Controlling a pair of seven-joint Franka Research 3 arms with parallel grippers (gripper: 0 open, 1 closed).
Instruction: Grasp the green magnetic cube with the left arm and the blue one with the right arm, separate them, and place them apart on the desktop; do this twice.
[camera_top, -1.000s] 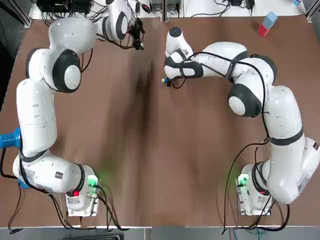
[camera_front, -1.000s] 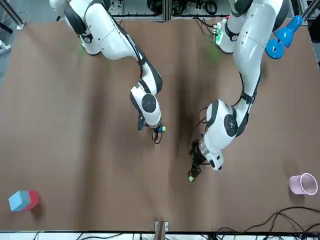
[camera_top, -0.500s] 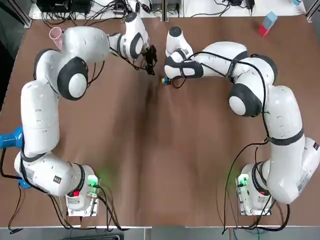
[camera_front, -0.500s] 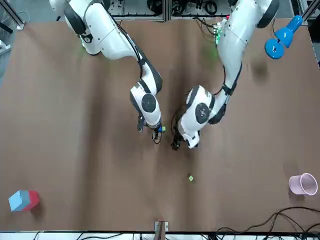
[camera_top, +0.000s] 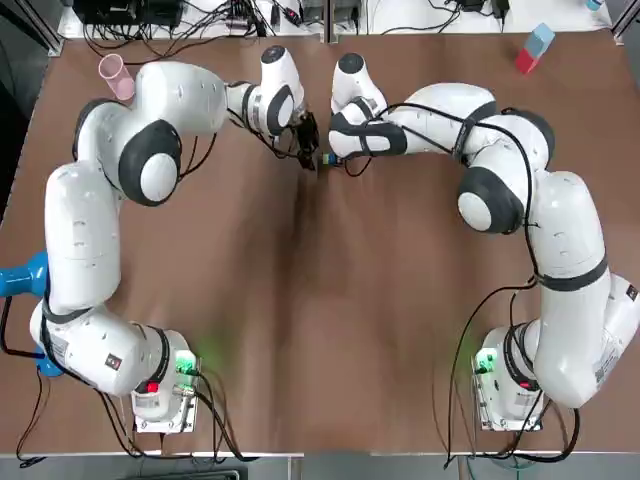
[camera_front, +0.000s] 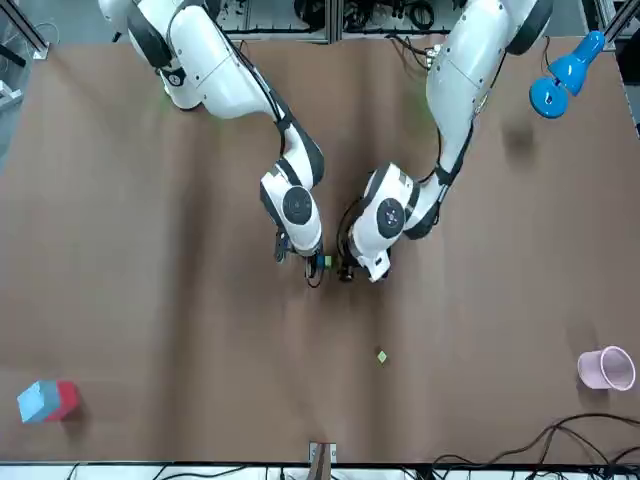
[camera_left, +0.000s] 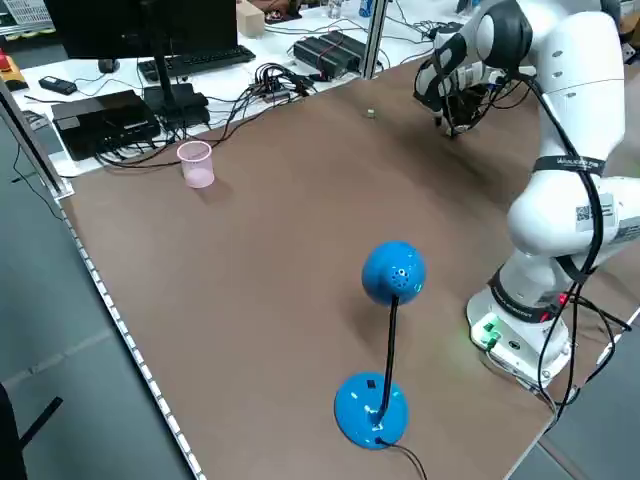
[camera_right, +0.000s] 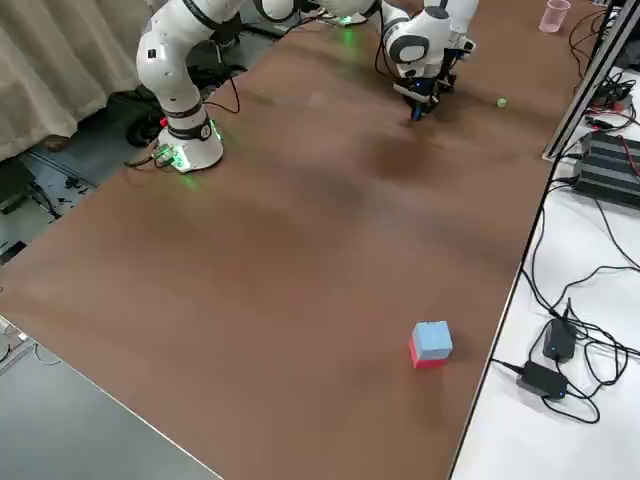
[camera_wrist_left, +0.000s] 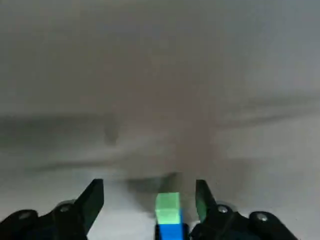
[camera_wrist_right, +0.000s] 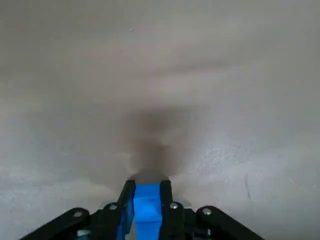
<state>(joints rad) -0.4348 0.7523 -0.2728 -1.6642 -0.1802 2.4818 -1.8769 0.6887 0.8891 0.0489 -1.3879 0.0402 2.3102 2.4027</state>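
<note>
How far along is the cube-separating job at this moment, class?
Done: one loose green cube lies alone on the table. In hand: the right end effector grips the blue cube; the left end effector is open around the attached green cube. Left: close, pull apart, set both down.

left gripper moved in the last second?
Yes. In the front view, the left gripper has gone from the loose green cube toward the robot, up to the right gripper, shut on the blue cube.

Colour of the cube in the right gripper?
Blue magnetic cube, clearest in the right wrist view.
</note>
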